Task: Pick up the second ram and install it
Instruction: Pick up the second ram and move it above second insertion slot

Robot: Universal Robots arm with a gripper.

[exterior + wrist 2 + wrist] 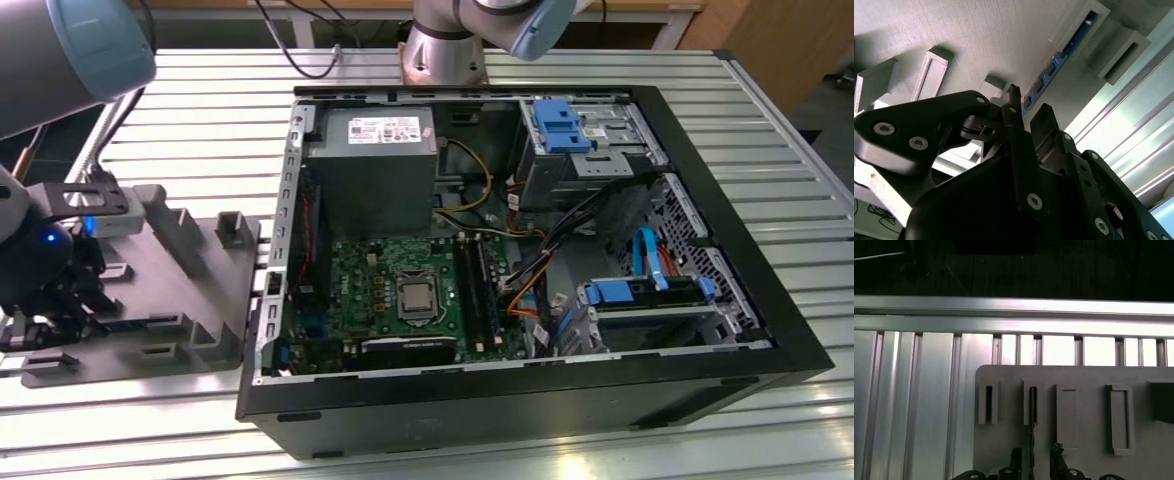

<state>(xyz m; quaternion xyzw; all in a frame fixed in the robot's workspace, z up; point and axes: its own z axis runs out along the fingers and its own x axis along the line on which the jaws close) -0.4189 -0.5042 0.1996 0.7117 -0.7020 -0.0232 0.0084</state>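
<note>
Slatted aluminium table (214,110) under my work, its rails glaring bright in the first wrist view, dark space (1054,270) past its edge, wooden panel (787,50) at the exterior view's far right

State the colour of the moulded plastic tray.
Grey; the moulded plastic tray shows best in the first wrist view.

Arm (60,45) stretched to the exterior view's left, elbow high; gripper (1035,454) pointing down, jaws apart.
</note>
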